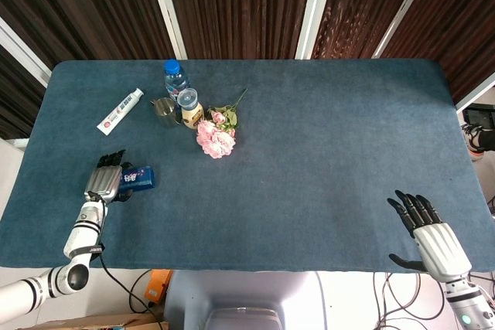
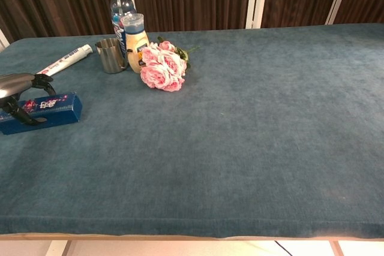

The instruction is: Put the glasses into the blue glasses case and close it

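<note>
Left hand: the left hand [image 1: 104, 183] lies over the near end of the blue glasses case [image 2: 43, 111], dark fingers [image 2: 42, 83] curled down across its lid and front (a wrap-around hold, probably meant to pin the box so it cannot slide on the cloth).

Case: closed, flat on the tabletop [image 1: 325, 152] well in from its left edge, long side facing the robot, flowered lid up.

Glasses: none visible in either view; whether they sit inside the closed case cannot be told.

Right hand: the right hand [image 1: 430, 236] rests at the near right corner, well apart from everything, fingers spread and holding nothing (likely parked until the lid needs lifting).

Clutter: a water bottle [image 2: 119, 5], a smaller capped bottle [image 2: 135, 40] and a metal cup [image 2: 109, 54] stand bunched toward the back left, pink roses [image 2: 162, 67] lying just beside them, a toothpaste tube [image 1: 120, 111] further left.

Stage: judged early, with the case unopened.
</note>
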You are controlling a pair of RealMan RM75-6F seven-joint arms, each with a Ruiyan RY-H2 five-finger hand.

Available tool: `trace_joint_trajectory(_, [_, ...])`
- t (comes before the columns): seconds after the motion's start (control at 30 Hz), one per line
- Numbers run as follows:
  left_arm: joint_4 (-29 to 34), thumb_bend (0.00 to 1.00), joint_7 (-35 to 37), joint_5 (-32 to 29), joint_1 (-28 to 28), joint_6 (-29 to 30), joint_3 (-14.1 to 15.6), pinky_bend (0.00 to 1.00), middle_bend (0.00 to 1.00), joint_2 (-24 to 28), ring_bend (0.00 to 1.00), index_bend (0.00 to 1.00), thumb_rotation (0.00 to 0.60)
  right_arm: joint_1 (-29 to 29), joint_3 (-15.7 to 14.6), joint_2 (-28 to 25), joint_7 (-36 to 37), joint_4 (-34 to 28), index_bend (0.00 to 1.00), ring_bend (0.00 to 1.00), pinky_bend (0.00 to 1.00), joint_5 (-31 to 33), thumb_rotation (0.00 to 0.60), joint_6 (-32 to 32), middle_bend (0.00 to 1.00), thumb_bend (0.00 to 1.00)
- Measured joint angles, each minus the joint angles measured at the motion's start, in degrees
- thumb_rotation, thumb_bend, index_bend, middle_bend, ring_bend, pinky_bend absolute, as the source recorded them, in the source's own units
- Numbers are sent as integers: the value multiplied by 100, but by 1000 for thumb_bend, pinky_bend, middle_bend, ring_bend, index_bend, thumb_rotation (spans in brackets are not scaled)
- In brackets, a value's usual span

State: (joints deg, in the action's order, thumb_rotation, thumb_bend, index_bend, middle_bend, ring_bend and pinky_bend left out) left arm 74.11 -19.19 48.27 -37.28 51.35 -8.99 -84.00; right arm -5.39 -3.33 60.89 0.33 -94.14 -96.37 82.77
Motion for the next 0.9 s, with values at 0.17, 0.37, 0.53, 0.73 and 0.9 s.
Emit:
trace_joint_trajectory(0.17, [216,302,23,9,10,-85,17,18,0,145,0,15,600,4,4,5,-4,-2,0,0,0,2,600,11,0,101])
trace_joint_trajectory(0.37, [538,300,39,87,45,-54,51,17,0,349,0,0,600,5,-1,9,-21,-2,0,0,0,-3,600,7,0,101])
trace_joint_trajectory(0.53, [875,303,143,390,176,220,89,16,0,555,0,0,600,2,-1,12,-17,-2,0,0,0,-5,600,4,0,101])
trace_joint_trajectory(0.73, [1526,323,556,1393,794,1154,389,2,0,1108,0,0,600,-6,21,26,-96,8,0,0,0,65,600,-37,0,101])
trace_joint_trajectory(0.9, [1989,325,915,2355,1738,2315,964,0,0,1558,0,0,600,5,34,79,-297,-16,0,0,0,117,600,-60,0,101])
